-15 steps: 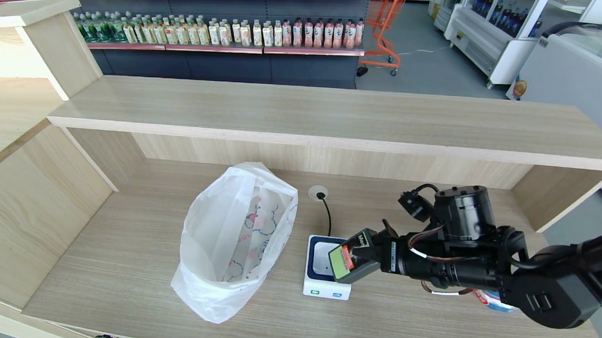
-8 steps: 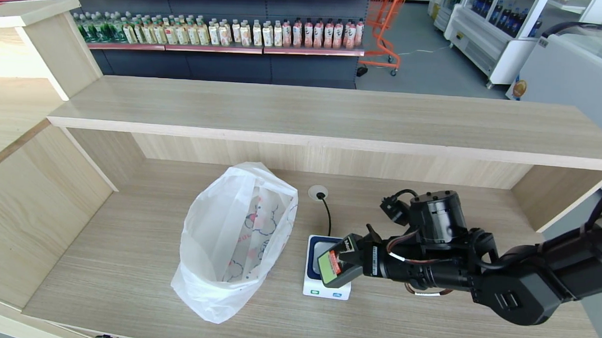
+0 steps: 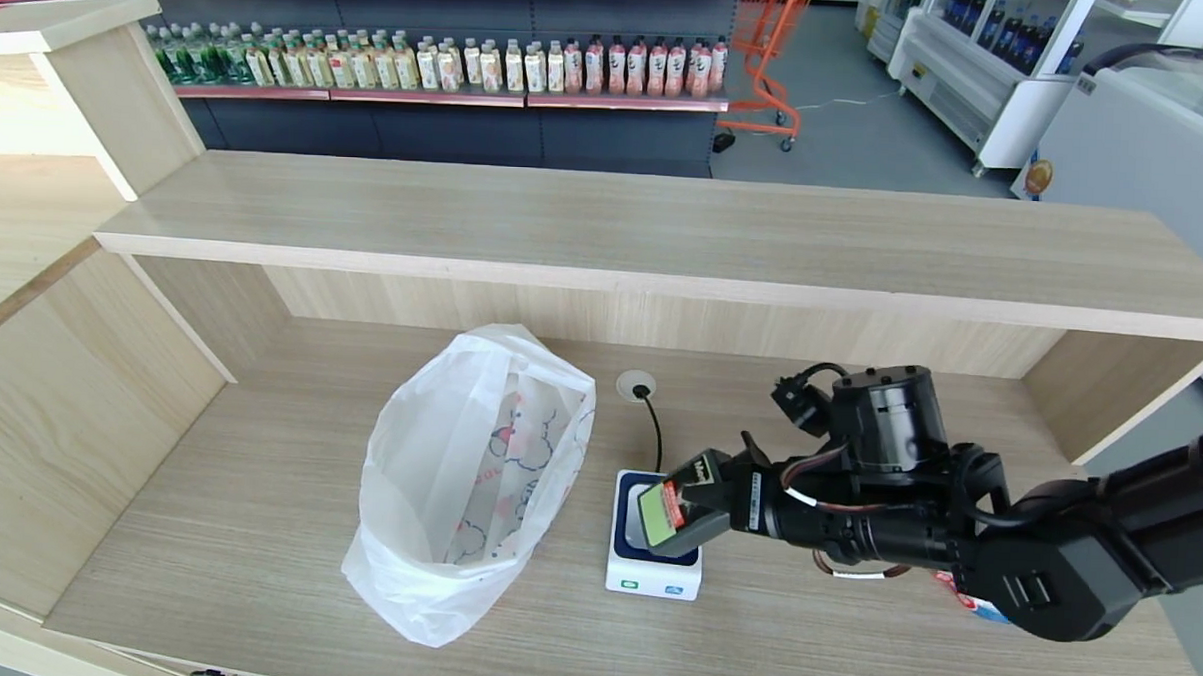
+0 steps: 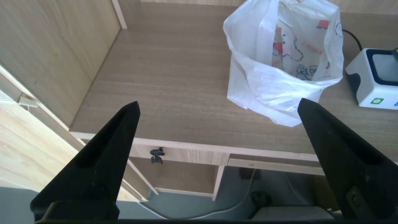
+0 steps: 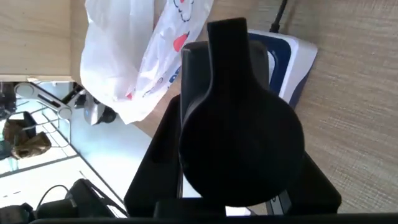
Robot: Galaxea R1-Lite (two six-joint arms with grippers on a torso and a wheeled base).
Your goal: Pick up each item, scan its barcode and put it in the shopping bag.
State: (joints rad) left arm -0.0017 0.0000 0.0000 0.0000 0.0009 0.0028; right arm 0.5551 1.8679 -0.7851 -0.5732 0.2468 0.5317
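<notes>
right claw (image 3: 694,499) is clamping a green-faced box (image 3: 661,521) over the scanner (image 3: 652,581) beside the shopping bag (image 3: 435,532), left claw (image 4: 217,112) hanging wide open

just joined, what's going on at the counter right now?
The right gripper is shut on a small dark pack with a green face, holding it just over the scanner on the counter. The open shopping bag stands to the scanner's left, with the pack not yet inside. The left gripper hangs open near the counter's front edge, holding nothing.
</notes>
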